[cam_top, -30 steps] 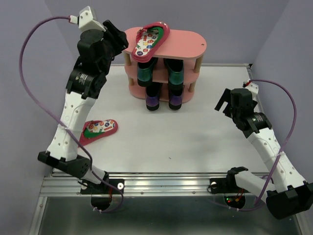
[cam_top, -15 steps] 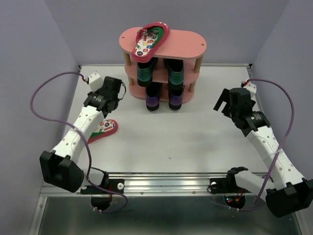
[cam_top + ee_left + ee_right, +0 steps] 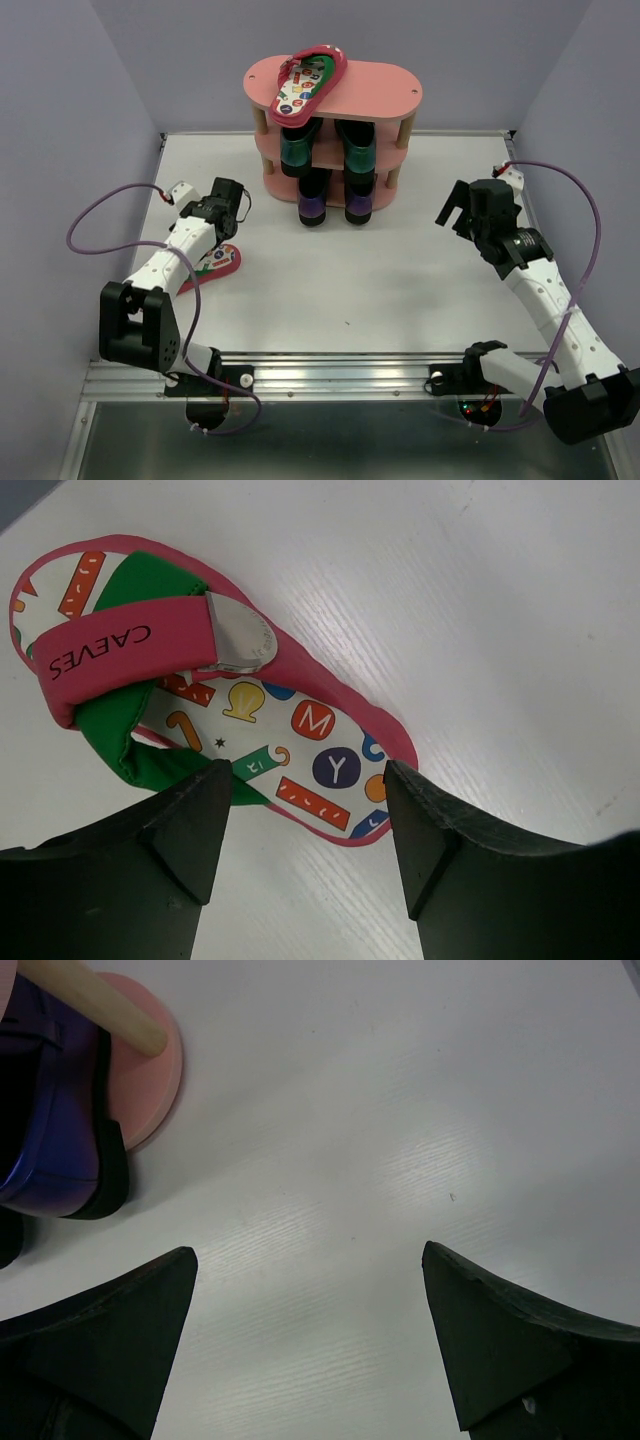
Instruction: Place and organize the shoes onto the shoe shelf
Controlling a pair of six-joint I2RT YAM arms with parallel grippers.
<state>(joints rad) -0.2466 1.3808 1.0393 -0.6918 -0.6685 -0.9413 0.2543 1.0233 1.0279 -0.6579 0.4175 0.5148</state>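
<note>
- The loose red flip-flop (image 3: pixel 320 720) lies flat on the bench (image 3: pixel 400 270), left of the shoe shelf (image 3: pixel 385 85) (its mate (image 3: pixel 310 75) already sits on the top board).
- The left end effector (image 3: pixel 300 780) hangs over its heel end, jaws spread wide, gripping nothing.
- The right end effector (image 3: pixel 308 1252) is open and empty too, near the shelf's foot.
- The flip-flop looks light, thin and bendy. Pinching across the sole nearer the strap (image 3: pixel 130 650) seems best, since a heel grip may let it droop.
</note>
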